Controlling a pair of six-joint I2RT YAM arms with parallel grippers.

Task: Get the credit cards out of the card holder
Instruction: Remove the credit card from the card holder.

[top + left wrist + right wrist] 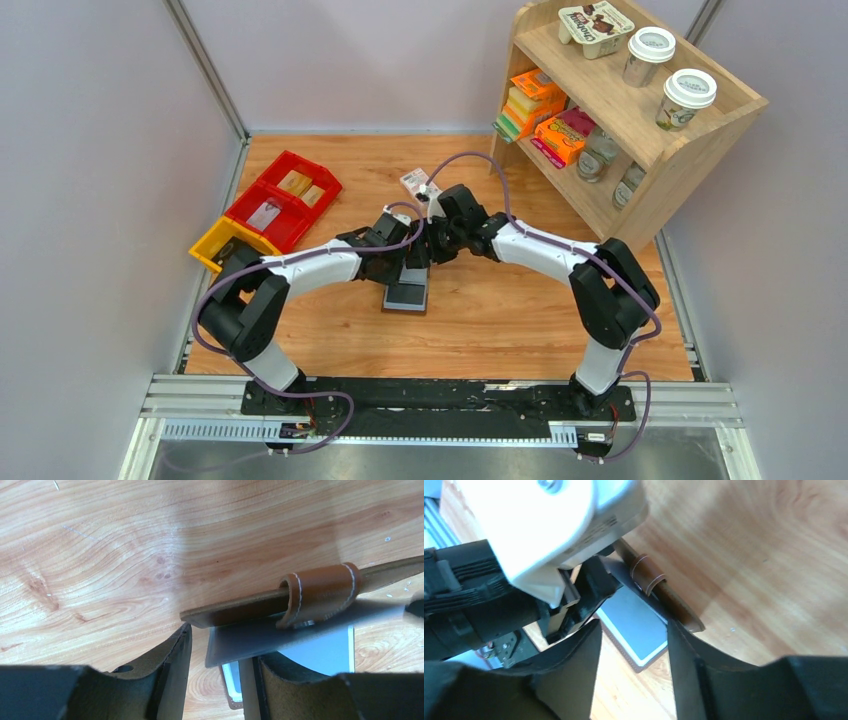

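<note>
The brown leather card holder [406,296] lies open on the wooden table, its pale blue-grey pocket [636,625] facing up. Its other flap with the snap tab [320,595] stands raised off the table, also in the right wrist view [659,587]. A thin grey sheet, probably a credit card [265,640], sticks out under that flap. My left gripper [222,647] is open, the card's corner just above its right finger [280,690]. My right gripper [634,630] is open above the blue pocket, its right finger [704,680] beside the raised flap's end. Both grippers meet over the holder [425,248].
Red and yellow bins [280,200] sit at the back left, holding yellowish blocks and a pale flat piece [264,215]. A small pink-and-white box [415,182] lies behind the grippers. A wooden shelf [640,200] with cups and packets stands at the back right.
</note>
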